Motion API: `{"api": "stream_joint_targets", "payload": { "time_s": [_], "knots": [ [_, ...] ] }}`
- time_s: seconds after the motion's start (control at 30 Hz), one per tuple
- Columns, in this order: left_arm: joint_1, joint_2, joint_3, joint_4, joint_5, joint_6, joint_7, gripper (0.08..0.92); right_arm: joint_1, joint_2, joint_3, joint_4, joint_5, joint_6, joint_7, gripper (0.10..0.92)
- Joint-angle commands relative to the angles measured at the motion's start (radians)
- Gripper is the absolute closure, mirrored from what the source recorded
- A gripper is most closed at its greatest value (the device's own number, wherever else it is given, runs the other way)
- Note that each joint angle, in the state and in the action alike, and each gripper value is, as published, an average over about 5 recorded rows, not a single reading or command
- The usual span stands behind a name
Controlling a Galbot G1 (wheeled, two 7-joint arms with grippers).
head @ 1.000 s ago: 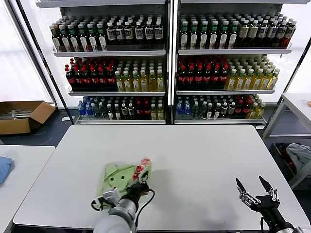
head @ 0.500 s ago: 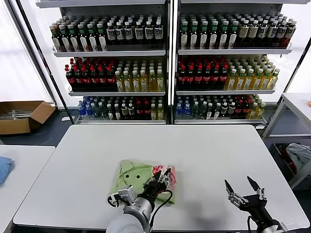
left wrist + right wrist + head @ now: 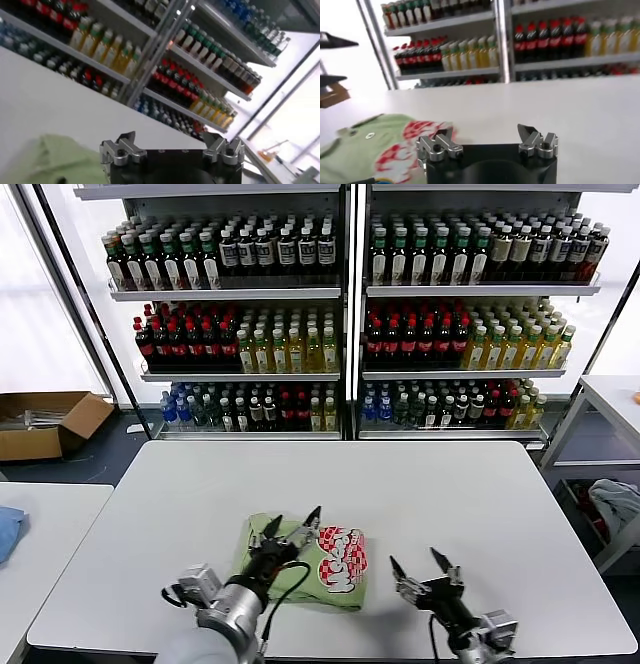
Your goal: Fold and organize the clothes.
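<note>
Head view, shirt: the light green shirt (image 3: 315, 556) lies folded into a compact rectangle on the white desk (image 3: 420, 494), near its front edge and a little left of centre, with the red-and-white graphic (image 3: 341, 559) facing up on its right half.
Right wrist view, shirt: same shirt (image 3: 375, 145), collar side and one dark button (image 3: 369, 135) showing, graphic nearer the camera's own arm.
Left end effector (image 3: 292, 527): released, fingers spread wide, held well above the shirt's left half and gripping nothing; the left wrist view shows its two fingers (image 3: 121, 148) apart with green fabric beside them.
Right end effector (image 3: 424, 567): released, fingers spread, close above the bare desk just to the right of the shirt, not touching it.
Behind the desk: shelves of bottles (image 3: 350, 314).
Far left: cardboard box (image 3: 45, 422) on the floor; blue cloth (image 3: 8, 529) on a neighbouring desk.
</note>
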Motion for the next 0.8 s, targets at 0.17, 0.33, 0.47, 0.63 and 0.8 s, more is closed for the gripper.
{"api": "stream_joint_targets", "payload": {
  "time_s": [0.17,0.33,0.47,0.63,0.8],
  "knots": [
    [0.102,0.032,-0.243,-0.078,0.044,-0.013,0.086,0.177,0.191,0.029,-0.353,-0.193,0.060,-0.091,0.122,0.205],
    [0.126,-0.007,-0.235,-0.093,0.046,-0.008,0.083,0.177,0.204,0.039,-0.369,-0.204,0.053,-0.091,0.113,0.310],
    [0.138,-0.015,-0.242,-0.100,0.046,-0.009,0.081,0.177,0.217,0.033,-0.364,-0.197,0.051,-0.092,0.107,0.423],
    [0.152,-0.018,-0.250,-0.107,0.047,-0.009,0.081,0.177,0.217,0.012,-0.332,-0.174,0.010,-0.096,0.064,0.570],
    [0.158,-0.018,-0.258,-0.109,0.047,-0.010,0.082,0.177,0.207,-0.079,-0.243,-0.106,-0.052,-0.125,-0.066,0.708]
  ]
}}
